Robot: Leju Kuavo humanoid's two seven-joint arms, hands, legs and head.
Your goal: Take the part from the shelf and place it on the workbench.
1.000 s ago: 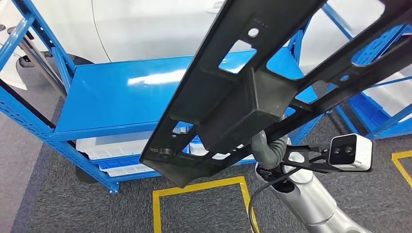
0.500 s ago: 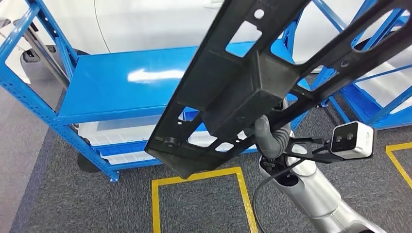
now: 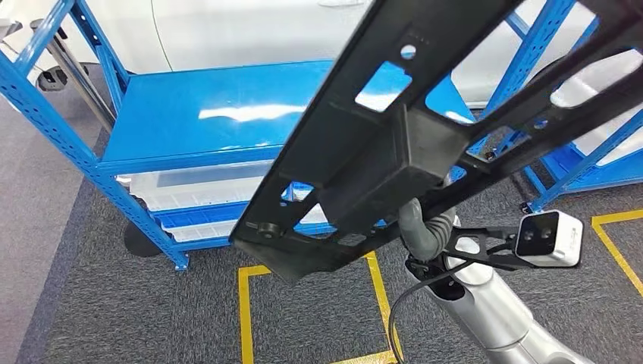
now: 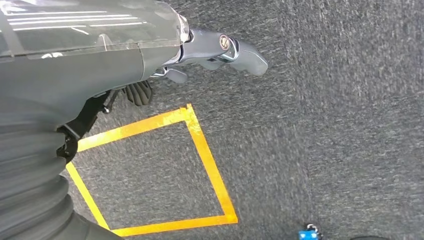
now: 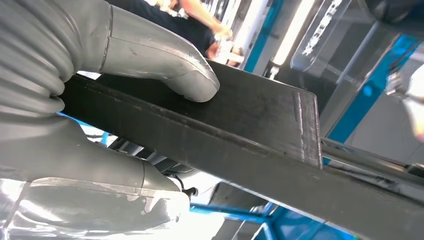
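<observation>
The long black perforated part (image 3: pixel 394 144) hangs in the air, slanting from near left to far right above the blue shelf (image 3: pixel 205 121) and the yellow floor marking (image 3: pixel 250 303). The right hand (image 5: pixel 100 100) grips it, thumb (image 5: pixel 170 65) pressed flat on its edge. The left hand (image 4: pixel 200 50) hangs over grey carpet (image 4: pixel 325 125), holding nothing, its fingers partly hidden.

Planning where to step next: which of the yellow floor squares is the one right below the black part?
The yellow floor square at the bottom centre of the head view, partly under the black part. The other yellow square lies off at the right edge.
</observation>
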